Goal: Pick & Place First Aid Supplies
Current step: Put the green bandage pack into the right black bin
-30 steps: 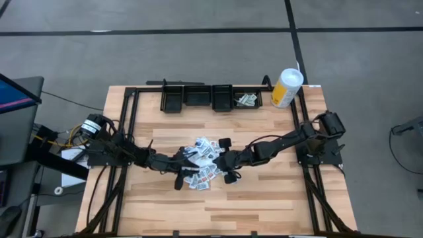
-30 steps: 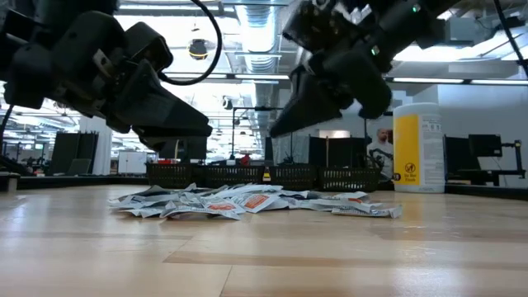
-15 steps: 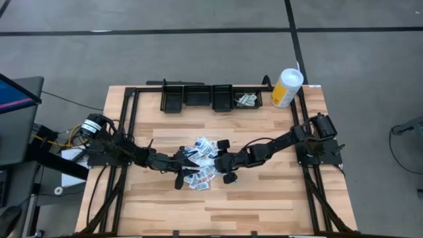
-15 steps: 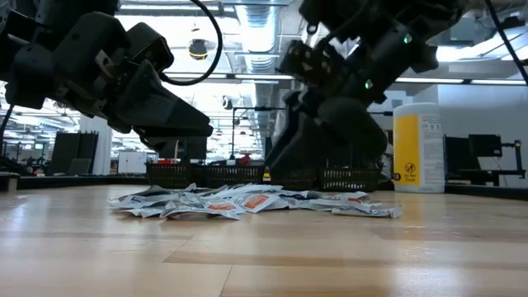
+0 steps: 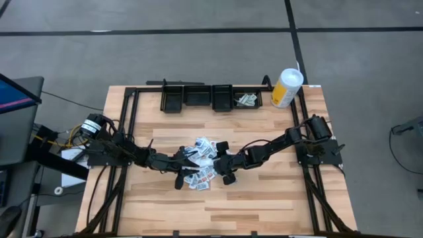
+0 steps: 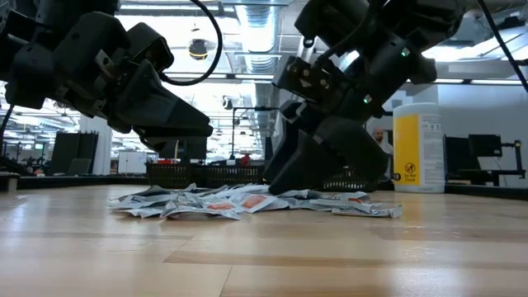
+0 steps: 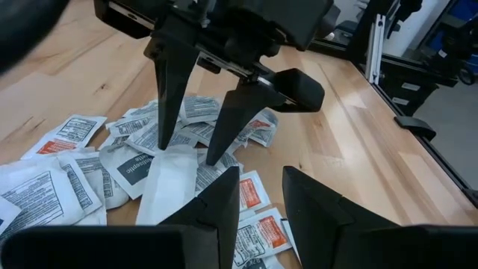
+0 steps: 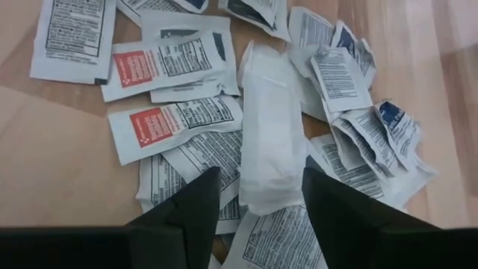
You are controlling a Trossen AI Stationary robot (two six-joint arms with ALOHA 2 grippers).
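Packets heaped mid-table; right tool spread wide astride plain white packet, holding nothing

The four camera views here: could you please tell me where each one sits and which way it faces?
High view: above the table, looking straight down; both arms meet at the packet pile.
Low view: at table-top height, looking level across; both arms come in from above.
Left wrist view: looks past the left gripper at the right gripper, open over the plain white packet.
Right wrist view: looks down between its own fingers.
Both wrist views share that white packet.
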